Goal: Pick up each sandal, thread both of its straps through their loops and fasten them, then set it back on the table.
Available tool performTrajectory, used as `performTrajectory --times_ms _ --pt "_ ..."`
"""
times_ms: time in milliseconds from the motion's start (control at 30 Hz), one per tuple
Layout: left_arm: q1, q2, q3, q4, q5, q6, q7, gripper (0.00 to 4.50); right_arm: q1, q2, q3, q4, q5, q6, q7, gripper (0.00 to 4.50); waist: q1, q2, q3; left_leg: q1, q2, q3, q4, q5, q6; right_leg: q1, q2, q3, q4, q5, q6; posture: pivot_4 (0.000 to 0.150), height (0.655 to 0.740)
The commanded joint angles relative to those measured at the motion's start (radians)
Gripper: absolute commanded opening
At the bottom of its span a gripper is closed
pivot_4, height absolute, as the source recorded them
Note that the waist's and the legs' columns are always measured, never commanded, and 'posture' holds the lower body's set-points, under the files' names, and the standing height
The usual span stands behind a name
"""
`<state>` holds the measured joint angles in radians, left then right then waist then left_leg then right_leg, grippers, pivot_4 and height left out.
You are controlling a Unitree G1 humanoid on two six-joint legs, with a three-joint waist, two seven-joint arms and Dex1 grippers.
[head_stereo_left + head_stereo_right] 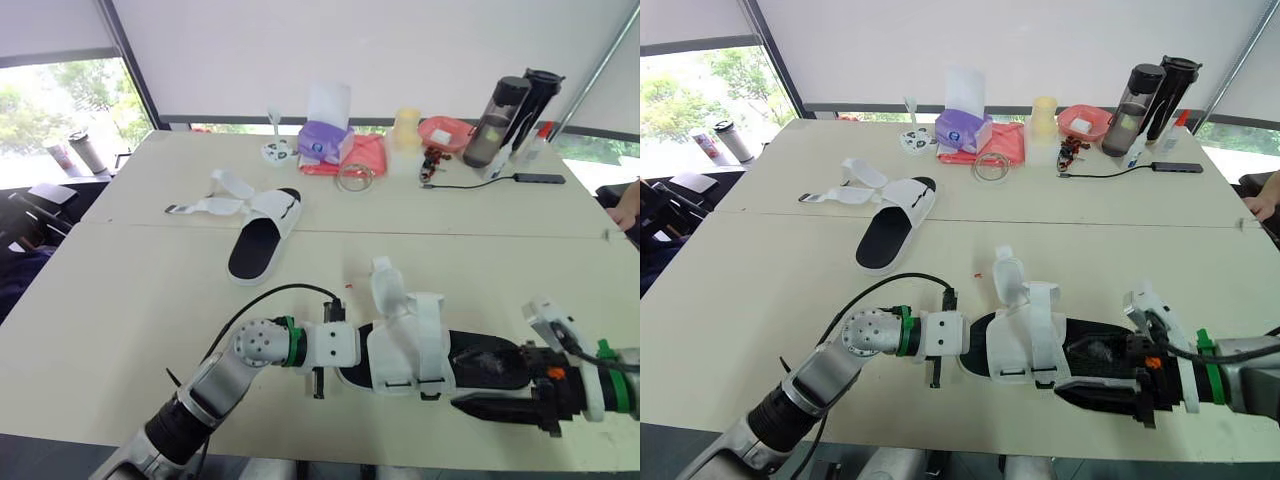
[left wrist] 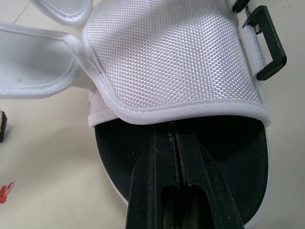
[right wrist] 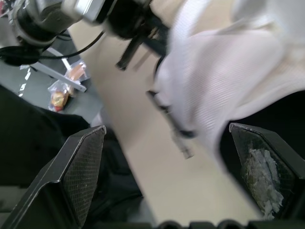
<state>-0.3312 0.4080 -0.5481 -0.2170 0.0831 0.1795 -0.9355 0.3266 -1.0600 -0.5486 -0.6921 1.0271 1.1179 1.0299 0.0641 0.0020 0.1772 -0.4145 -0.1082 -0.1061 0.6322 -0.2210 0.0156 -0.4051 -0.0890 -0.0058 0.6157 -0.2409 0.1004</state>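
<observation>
Currently: near sandal (image 1: 410,340) lies flat at the front edge of the bench (image 1: 120,300), black footbed up, white upper in the middle, between the two arms.

- Left claw (image 2: 175,136): closed, fingers pressed together with nothing between them. It rests on the footbed at one end of the near sandal, tips tucked just under the edge of the white upper.
- Right claw (image 3: 167,129): open, fingers wide apart, at the opposite end of the sandal. One finger is beside the black sole, the other out over the bench edge. Not gripping anything.
- Straps: one loose strap (image 1: 385,285) sticks up from the far side of the upper, unfastened. A second band lies across the upper toward the black loops (image 1: 400,383) on the side nearest the robot. Can't tell whether it is threaded.
- Far sandal (image 1: 262,235): lying on the bench well apart, toward the robot's left, with its straps (image 1: 215,205) spread open flat on the bench.

Clutter along the back of the bench: purple tissue box (image 1: 325,140), pink bowl (image 1: 445,130), two dark bottles (image 1: 497,120). A person's hand (image 1: 628,205) shows at the right edge.
</observation>
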Motion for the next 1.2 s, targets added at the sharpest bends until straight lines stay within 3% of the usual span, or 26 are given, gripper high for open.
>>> performTrajectory --times_ms 33,233,600,1167,1200 --pt "-0.002 0.004 -0.036 0.033 0.014 0.004 -0.023 0.00 0.045 0.022 -0.005 -0.069 0.003 -0.019 -0.031 4.47 0.000 0.000 0.000 0.000 0.000 0.000 0.000 0.000 -0.001 0.000 0.000 0.000 0.000 0.000 0.000 0.150 0.7400" --pt "-0.009 0.006 -0.036 0.037 0.015 0.003 -0.025 0.00 0.054 0.050 0.012 -0.071 0.024 -0.029 -0.080 4.47 0.000 0.000 0.000 0.000 0.000 0.000 0.000 -0.001 -0.002 0.000 0.000 0.000 -0.001 0.000 0.000 0.150 0.7400" --pt "-0.009 0.006 -0.029 0.044 0.016 -0.008 -0.023 0.00 0.126 0.074 0.075 -0.053 -0.066 -0.106 -0.094 4.47 0.000 0.000 -0.001 0.000 0.000 0.000 0.000 -0.001 -0.002 0.000 0.000 0.000 -0.001 0.000 0.000 0.150 0.7400" --pt "-0.004 0.007 -0.031 0.058 0.022 -0.019 -0.018 0.00 0.020 0.174 0.214 -0.030 -0.050 -0.148 -0.196 4.47 -0.003 0.000 -0.001 0.001 0.001 0.000 0.000 -0.001 -0.003 0.001 0.000 0.000 -0.001 -0.002 0.003 0.150 0.7400" --pt "-0.004 0.008 -0.031 0.058 0.023 -0.019 -0.017 0.00 0.024 0.179 0.214 -0.027 -0.047 -0.148 -0.198 3.98 -0.003 0.000 -0.001 0.001 0.001 0.000 0.000 -0.002 -0.003 0.001 0.000 0.000 -0.001 -0.002 0.003 0.150 0.7400"
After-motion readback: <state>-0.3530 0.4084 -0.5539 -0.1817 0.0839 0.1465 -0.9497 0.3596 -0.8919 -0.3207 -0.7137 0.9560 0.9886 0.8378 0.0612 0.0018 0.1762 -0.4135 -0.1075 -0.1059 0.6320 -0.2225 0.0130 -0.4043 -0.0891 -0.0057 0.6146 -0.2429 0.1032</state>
